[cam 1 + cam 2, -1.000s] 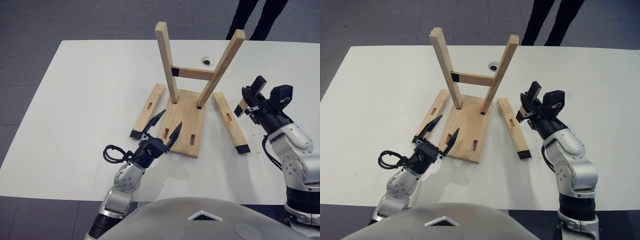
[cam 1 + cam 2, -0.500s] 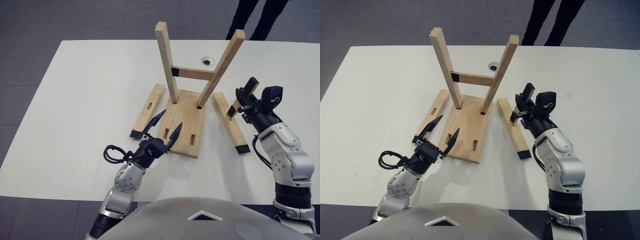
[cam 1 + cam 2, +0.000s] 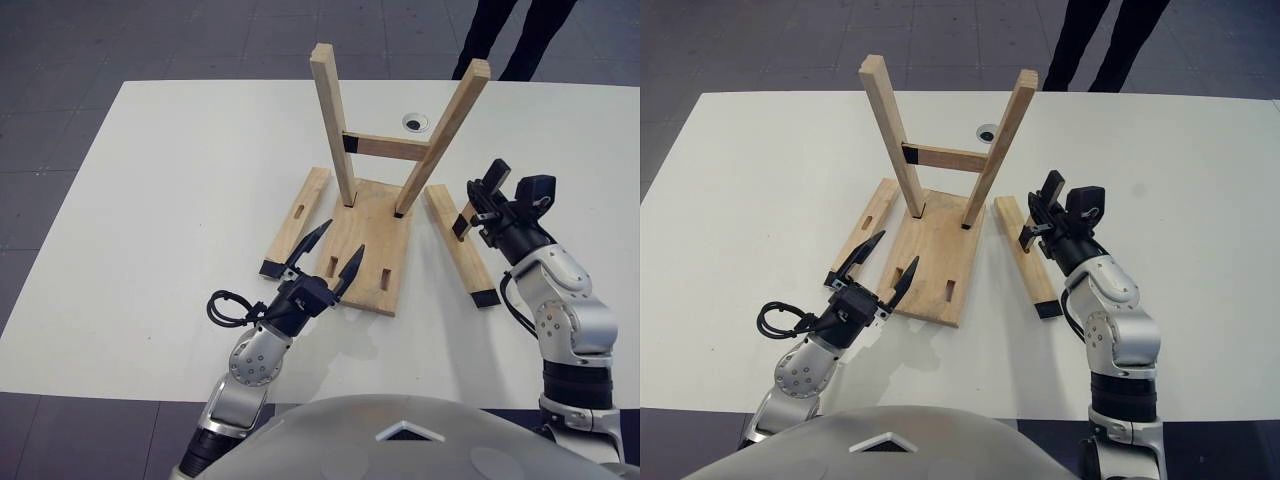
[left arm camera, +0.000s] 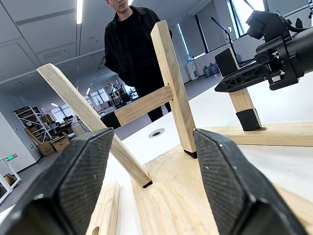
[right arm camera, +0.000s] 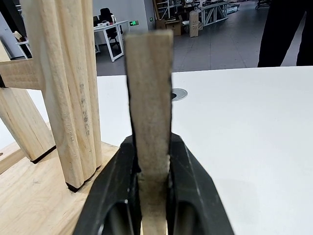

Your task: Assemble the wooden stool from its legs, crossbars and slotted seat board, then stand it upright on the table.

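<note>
A big white table (image 3: 150, 200) holds all the stool parts. The flat seat board (image 3: 372, 255) lies in the middle of the table. Two legs stand up in its far slots, one on the left (image 3: 332, 120) and one on the right (image 3: 445, 135). They lean apart a little at the top. A short crossbar (image 3: 388, 147) joins them partway up.

Two more legs lie flat on the table. One loose leg (image 3: 297, 220) lies just beside the left edge of the board. The other loose leg (image 3: 460, 250) lies just beside the right edge.

The right gripper (image 3: 495, 200) is up in the air over the right loose leg, close to the standing right leg. Its two black fingers (image 5: 188, 166) pinch a second crossbar (image 5: 149, 98) tight. That bar has a dark end that points down toward the table.

The left gripper (image 3: 340, 240) sits over the near left part of the seat board. Its two fingers (image 4: 73, 186) are spread wide and hold nothing.

A small round hole (image 3: 414, 122) is in the table behind the legs.
</note>
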Controlling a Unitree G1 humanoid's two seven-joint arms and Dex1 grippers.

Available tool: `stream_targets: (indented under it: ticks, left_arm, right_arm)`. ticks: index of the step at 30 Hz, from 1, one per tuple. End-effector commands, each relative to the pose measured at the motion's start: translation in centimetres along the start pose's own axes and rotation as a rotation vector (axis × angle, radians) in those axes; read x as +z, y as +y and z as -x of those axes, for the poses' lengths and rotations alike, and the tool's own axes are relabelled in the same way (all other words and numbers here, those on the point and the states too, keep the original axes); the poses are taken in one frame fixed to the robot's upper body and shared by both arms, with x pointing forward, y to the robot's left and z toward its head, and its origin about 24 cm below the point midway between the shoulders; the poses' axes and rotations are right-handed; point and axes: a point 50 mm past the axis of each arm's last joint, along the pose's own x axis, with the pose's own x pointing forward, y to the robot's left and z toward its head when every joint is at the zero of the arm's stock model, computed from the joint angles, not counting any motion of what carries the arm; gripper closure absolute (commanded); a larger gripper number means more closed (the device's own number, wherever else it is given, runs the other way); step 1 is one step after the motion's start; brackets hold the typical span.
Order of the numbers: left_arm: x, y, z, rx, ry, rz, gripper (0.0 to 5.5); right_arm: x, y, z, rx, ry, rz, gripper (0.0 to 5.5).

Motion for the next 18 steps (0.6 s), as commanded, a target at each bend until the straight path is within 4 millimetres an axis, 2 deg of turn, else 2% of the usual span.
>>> stream_targets:
  ticks: [1, 4, 11, 18]
  left_arm:
    - [-0.1, 0.1, 0.1, 0.016, 0.016, 0.002, 2.49]
    - [0.0, 0.2, 0.1, 0.020, 0.016, 0.003, 2.49]
    - [0.1, 0.2, 0.2, 0.028, 0.020, 0.007, 2.49]
    - [0.2, 0.1, 0.3, 0.039, 0.024, 0.013, 2.49]
  right_arm:
    - [-2.5, 0.3, 0.5, -0.018, 0.108, -0.002, 5.10]
    - [-4.6, 0.2, 1.0, -0.053, 0.197, 0.030, 5.10]
    - [-6.8, 0.4, 2.1, -0.116, 0.297, 0.143, 5.10]
    - [-9.8, 0.2, 3.3, -0.178, 0.418, 0.088, 5.10]
